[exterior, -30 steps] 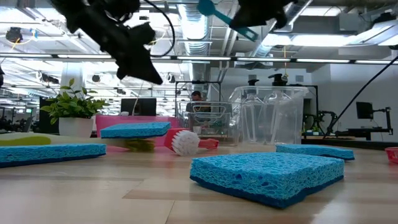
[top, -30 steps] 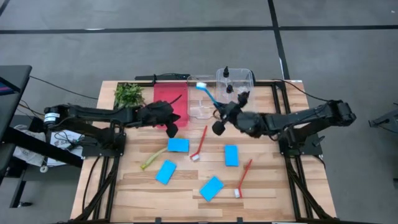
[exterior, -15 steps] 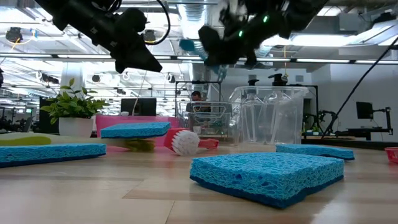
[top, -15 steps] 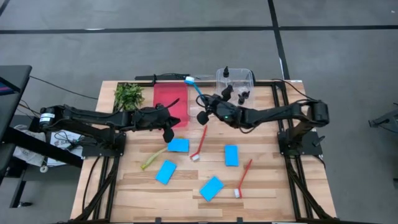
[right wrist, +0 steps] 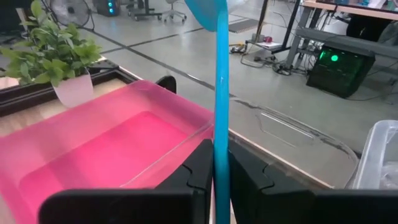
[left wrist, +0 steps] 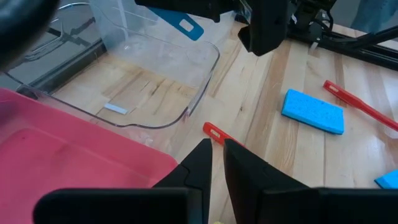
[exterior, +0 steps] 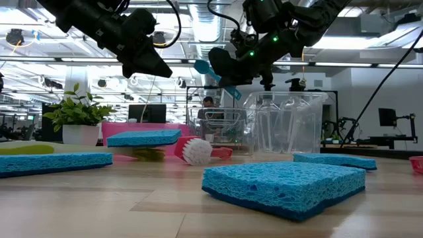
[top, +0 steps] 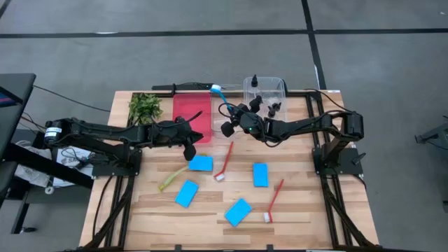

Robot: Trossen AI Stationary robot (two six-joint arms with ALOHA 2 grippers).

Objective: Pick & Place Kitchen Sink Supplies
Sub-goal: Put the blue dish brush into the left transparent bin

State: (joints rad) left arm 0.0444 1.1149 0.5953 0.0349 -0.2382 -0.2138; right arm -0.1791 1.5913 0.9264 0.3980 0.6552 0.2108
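Currently my right gripper (right wrist: 214, 163) pinches the blue brush (right wrist: 220, 93) by its handle, raised above the clear tray (top: 225, 119) beside the red tray (top: 190, 112). My left gripper (left wrist: 216, 157) hangs over the red tray's near edge, fingers nearly pressed together, holding nothing. Four blue sponges (top: 200, 163) lie on the table (top: 308, 210). I can read no writing or labels.

From my end the blue brush (right wrist: 220, 93) gets cut off by the frame edge in the right wrist view, so I can't see its bristles there. Low view crops the yellow-green brush (exterior: 23, 149) too, though much of its length shows.
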